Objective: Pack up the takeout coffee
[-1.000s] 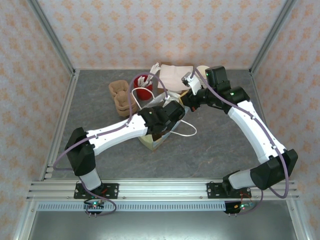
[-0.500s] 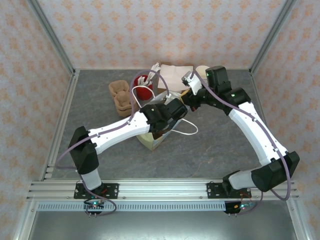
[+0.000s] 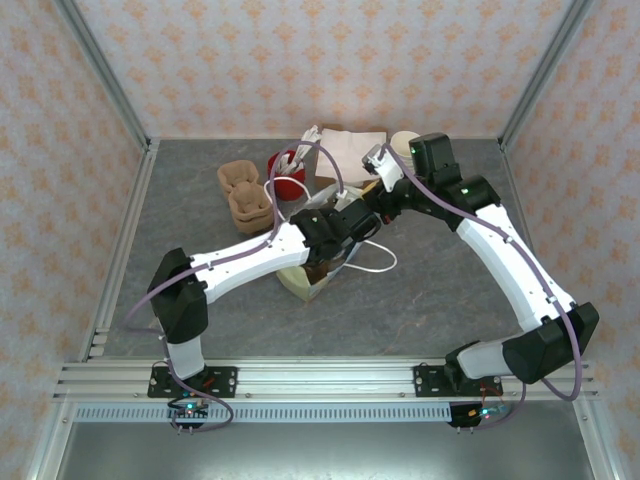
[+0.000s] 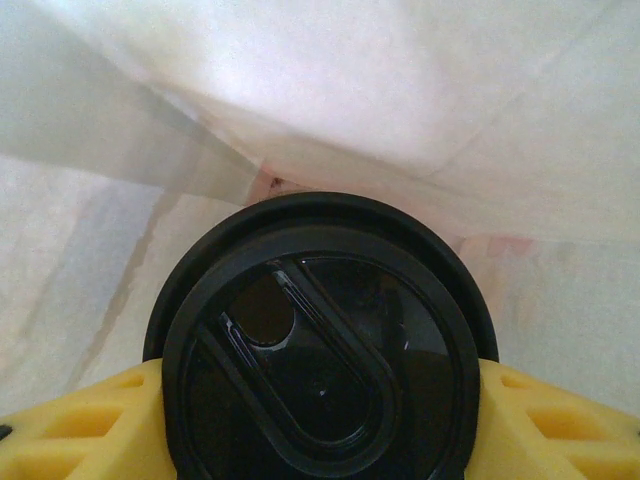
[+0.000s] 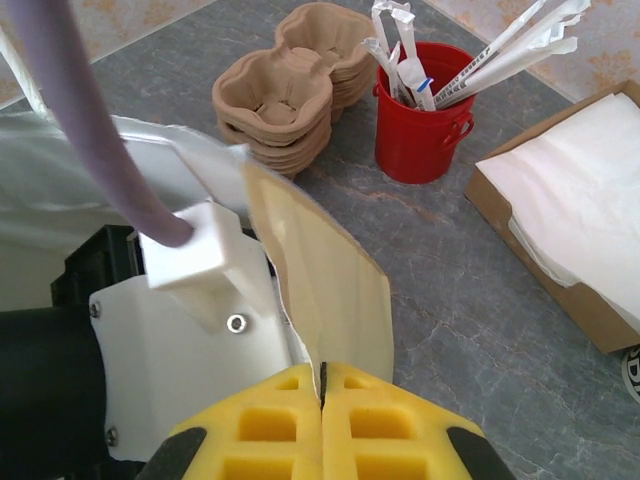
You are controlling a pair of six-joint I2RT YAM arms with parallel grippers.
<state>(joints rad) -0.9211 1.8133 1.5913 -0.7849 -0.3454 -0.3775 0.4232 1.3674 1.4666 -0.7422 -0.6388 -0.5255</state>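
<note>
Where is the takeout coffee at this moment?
In the left wrist view, the takeout coffee sits gripped by the left tool inside the white paper bag, whose rim the right tool pinches mid-table.

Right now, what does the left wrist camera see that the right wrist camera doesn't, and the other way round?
Left wrist camera: the takeout coffee, its black lid facing the lens, gripped between the left hand's yellow pads.

Right wrist camera: the right hand pinched shut on the edge of the white paper bag, the left arm reaching into that bag, a red bucket of wrapped straws, stacked brown cup carriers, a box of napkins, and the grey table.

Both: the white paper bag, with its walls around the cup in the left view.
</note>
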